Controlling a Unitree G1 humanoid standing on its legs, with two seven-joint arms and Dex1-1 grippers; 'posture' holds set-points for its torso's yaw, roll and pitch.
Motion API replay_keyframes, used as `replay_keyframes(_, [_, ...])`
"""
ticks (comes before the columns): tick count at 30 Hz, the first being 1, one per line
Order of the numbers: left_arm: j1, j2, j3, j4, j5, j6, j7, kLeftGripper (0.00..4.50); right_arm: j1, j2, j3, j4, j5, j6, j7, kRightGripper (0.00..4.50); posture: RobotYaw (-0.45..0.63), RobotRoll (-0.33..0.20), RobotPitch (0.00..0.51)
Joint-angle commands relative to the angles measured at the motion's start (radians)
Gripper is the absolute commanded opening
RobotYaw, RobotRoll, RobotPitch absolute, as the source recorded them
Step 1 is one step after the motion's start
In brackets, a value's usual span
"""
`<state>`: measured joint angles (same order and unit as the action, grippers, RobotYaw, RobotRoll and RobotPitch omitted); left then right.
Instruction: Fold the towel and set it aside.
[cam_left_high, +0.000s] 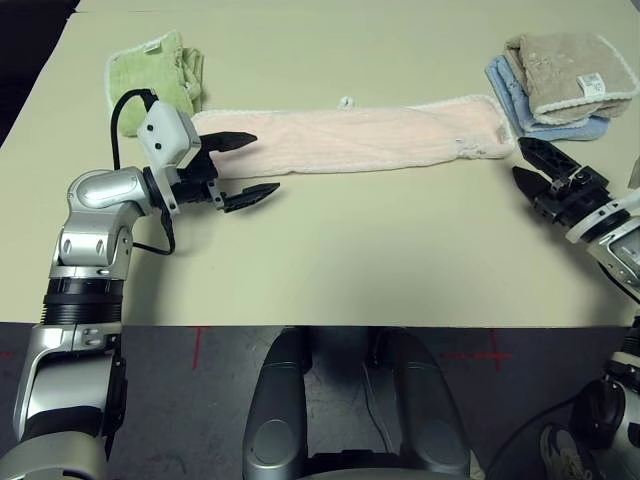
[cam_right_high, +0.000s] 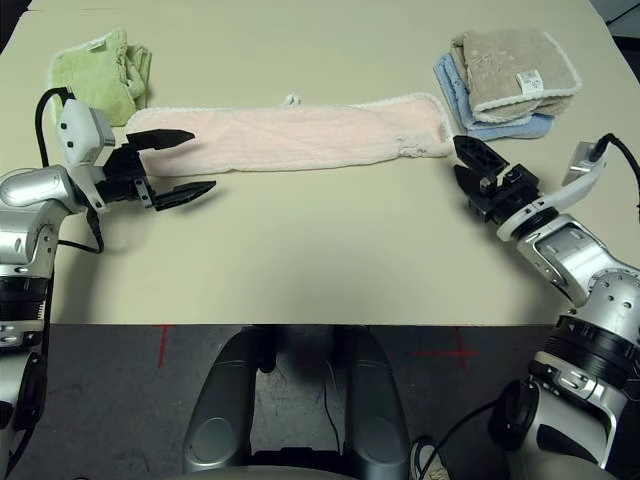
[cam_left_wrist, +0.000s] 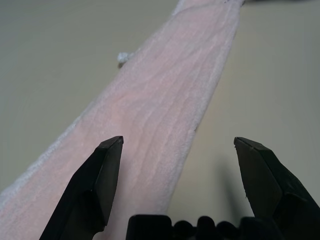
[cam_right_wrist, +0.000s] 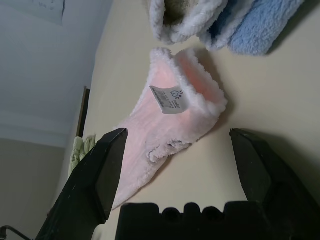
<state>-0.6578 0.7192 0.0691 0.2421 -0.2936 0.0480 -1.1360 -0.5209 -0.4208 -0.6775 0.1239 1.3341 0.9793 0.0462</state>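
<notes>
The towel (cam_left_high: 350, 135) is already folded into a long thin strip, so the next fold has to bring one end over to the other. That could go wrong in a few ways. If a gripper pinches just the top layer, the strip could fall open when it is lifted. If the two grippers do not lift together, the strip could twist or sag in the middle. The right end lies very near the blue towel (cam_left_high: 540, 115) and the beige towel (cam_left_high: 565, 75), so a grab there could catch one of them too. The left end lies close to the green towel (cam_left_high: 158, 75), and that one could get bumped

The pink towel lies flat across the far part of the table (cam_left_high: 380, 260), from left to right. The left gripper (cam_left_high: 238, 170) is wide open and holds nothing. Its far finger is over the left end of the towel and its near finger is over bare table. The right gripper (cam_left_high: 528, 160) is wide open and empty too. It sits just beside the right end, where the little label (cam_right_wrist: 169, 99) is, and I cannot tell if it touches
</notes>
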Motion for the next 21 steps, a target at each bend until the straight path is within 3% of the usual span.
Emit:
replay_keyframes(1, [0.01, 0.008, -0.002, -0.01, -0.005, -0.007, -0.016, 4.5, 0.003, 0.008, 0.022, 0.035, -0.027, -0.021, -0.013, 4.48, 0.0, 0.0, 0.344])
replay_keyframes(16, [0.014, 0.015, -0.001, -0.023, -0.003, -0.001, -0.012, 4.5, -0.064, 0.075, 0.069, 0.075, -0.094, -0.133, -0.06, 4.48, 0.01, 0.0, 0.343])
replay_keyframes(20, [0.015, 0.017, 0.001, -0.022, -0.005, -0.001, -0.012, 4.5, -0.051, 0.093, 0.063, 0.058, -0.086, -0.154, -0.088, 3.62, 0.01, 0.0, 0.342])
replay_keyframes(21, [0.015, 0.015, 0.002, -0.022, -0.007, 0.0, -0.012, 4.5, -0.048, 0.096, 0.063, 0.052, -0.083, -0.157, -0.093, 3.22, 0.01, 0.0, 0.342])
